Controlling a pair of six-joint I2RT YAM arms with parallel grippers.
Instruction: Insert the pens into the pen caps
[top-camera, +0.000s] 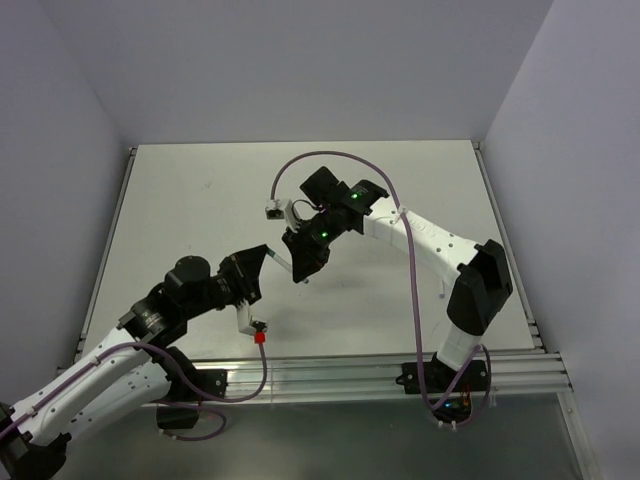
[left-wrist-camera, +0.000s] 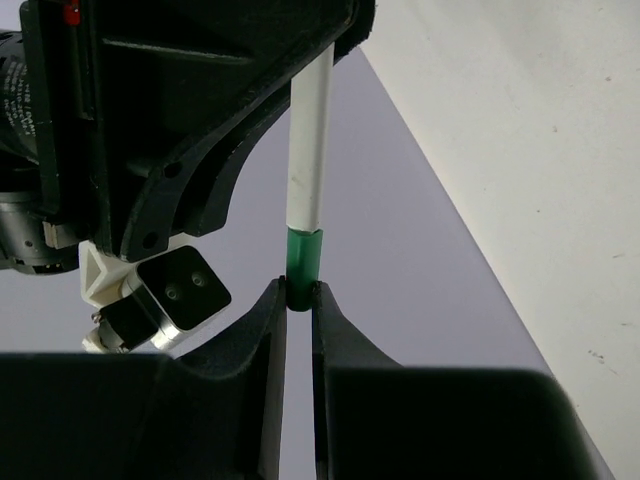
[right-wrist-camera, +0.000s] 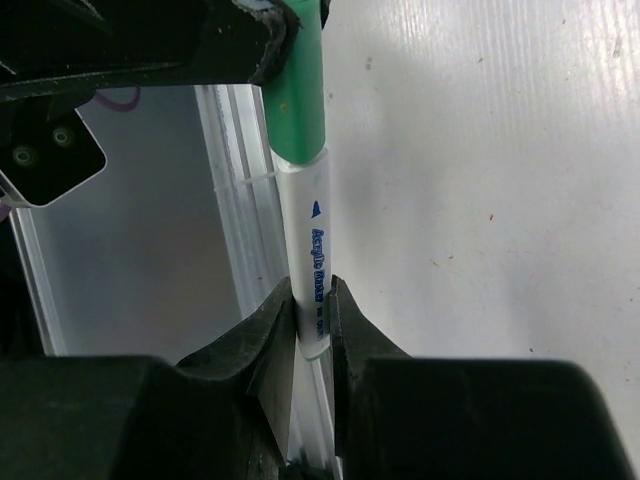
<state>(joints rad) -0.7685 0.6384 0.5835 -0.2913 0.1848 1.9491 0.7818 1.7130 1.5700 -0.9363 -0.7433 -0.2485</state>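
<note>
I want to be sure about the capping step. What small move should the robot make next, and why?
Probably open the left gripper to let go of the green cap. The cap already meets the white pen in line, with no visible gap, and the right gripper grips the pen.

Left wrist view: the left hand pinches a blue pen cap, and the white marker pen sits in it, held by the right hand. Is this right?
Not quite. The pen cap is green, not blue; the left wrist view shows it. The rest holds: the left hand pinches it, and the white marker pen sits in it, held by the right hand.
</note>
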